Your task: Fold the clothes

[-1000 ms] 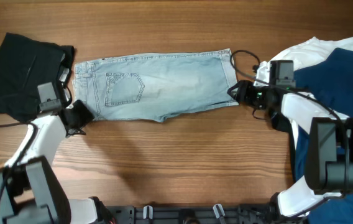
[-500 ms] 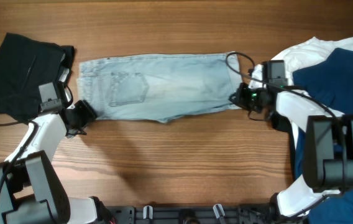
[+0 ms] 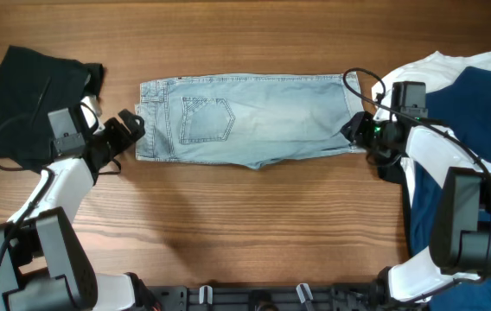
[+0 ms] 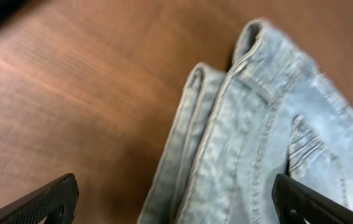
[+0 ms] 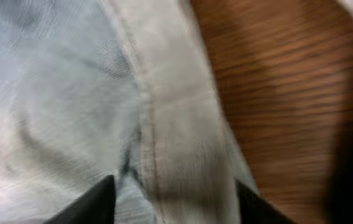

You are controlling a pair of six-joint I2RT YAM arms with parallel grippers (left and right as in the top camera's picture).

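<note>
- Table: bare wood, clothes spread across its far half.
- Navy item lay heaped over a white item at the R edge, both unfolded.
- Shorts lay mid-table, flat, already halved lengthwise w/ pocket side up, waist to the L and hems to the R. Prob. step in hand: squaring up before the crosswise fold.
- Black item sat far L, bunched, apart from the shorts.
- L gripper was at the waistband; its fingers were spread wide w/ nothing pinched.
- R gripper was over the hem; its fingers were parted astride the stitched edge, no pinch visible.
- Next move, as I judge it: both need to clamp their ends through all layers, then one end goes over to meet the other w/ edges kept aligned.
- Vs 1 s ago: the shorts had slid R along the table, and the hem end now reached nearly to the white item.
- R gripper had gone R w/ the hem. L gripper had come up from below the waist corner onto the waistband, clear of the black item.
</note>
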